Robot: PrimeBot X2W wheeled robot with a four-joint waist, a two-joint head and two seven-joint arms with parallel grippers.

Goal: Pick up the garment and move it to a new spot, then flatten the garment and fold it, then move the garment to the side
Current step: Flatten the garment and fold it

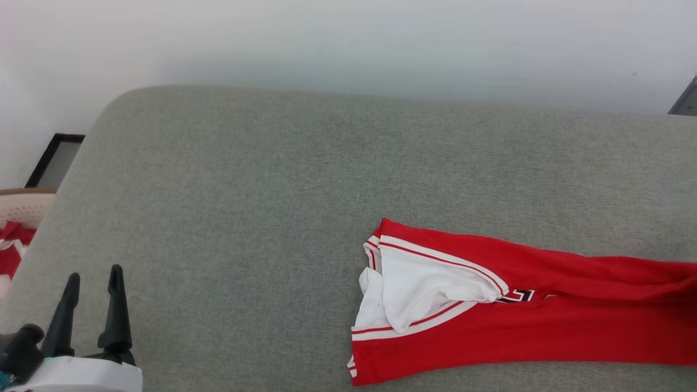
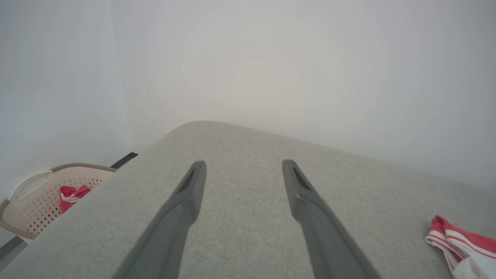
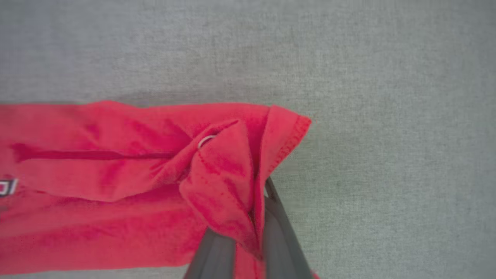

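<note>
The garment (image 1: pixel 523 321), a red jersey with white sleeves and striped trim, lies stretched in a long narrow band across the grey cushion (image 1: pixel 245 207), running off the head view's right edge. A bit of black lettering peeks out beside the white sleeve (image 1: pixel 419 291). In the right wrist view my right gripper (image 3: pixel 255 228) is shut on the garment's (image 3: pixel 116 174) red hem, a fold of cloth pinched between its fingers. My left gripper (image 1: pixel 92 283) stands open at the lower left, well clear of the garment, whose striped sleeve end (image 2: pixel 461 242) shows far to the right in the left wrist view.
A beige perforated basket (image 2: pixel 35 201) holding a small red-and-white cloth (image 2: pixel 71 193) stands on the floor off the cushion's left edge. A pale wall rises behind the cushion. Bare cushion stretches to the left of and behind the garment.
</note>
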